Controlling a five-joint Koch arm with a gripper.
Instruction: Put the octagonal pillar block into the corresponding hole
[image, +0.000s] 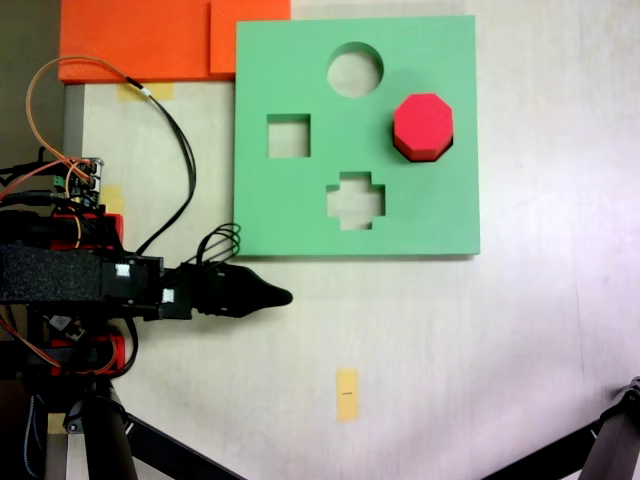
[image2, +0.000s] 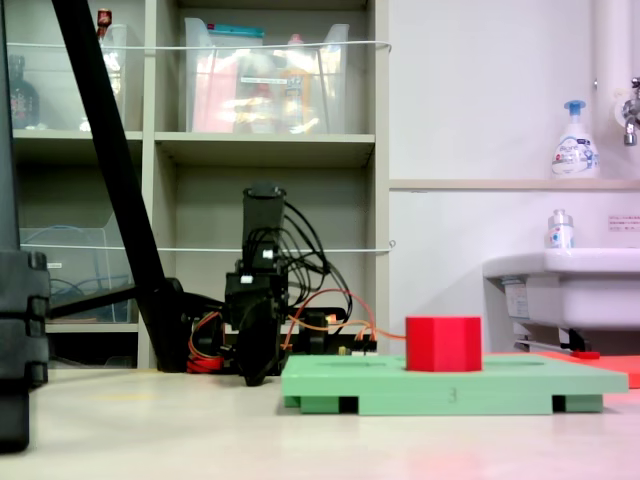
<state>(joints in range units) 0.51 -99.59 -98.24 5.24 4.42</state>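
The octagonal pillar block (image: 423, 124), bright red, stands upright in the right part of the green foam board (image: 440, 210). It fills the corresponding hole, which is hidden beneath it. From the side, the block (image2: 443, 343) rises well above the board (image2: 400, 385). My black gripper (image: 283, 296) rests low over the table just off the board's lower-left corner, far from the block. It is shut to one point and holds nothing. Head-on, the gripper (image2: 258, 352) is a dark shape left of the board.
The board also has a round cutout (image: 355, 69), a square cutout (image: 288, 136) and a cross cutout (image: 355, 200). Orange foam sheets (image: 150, 40) lie at the back left. A yellow tape strip (image: 347, 393) marks the table. Tripod legs (image: 150, 440) stand near the arm's base.
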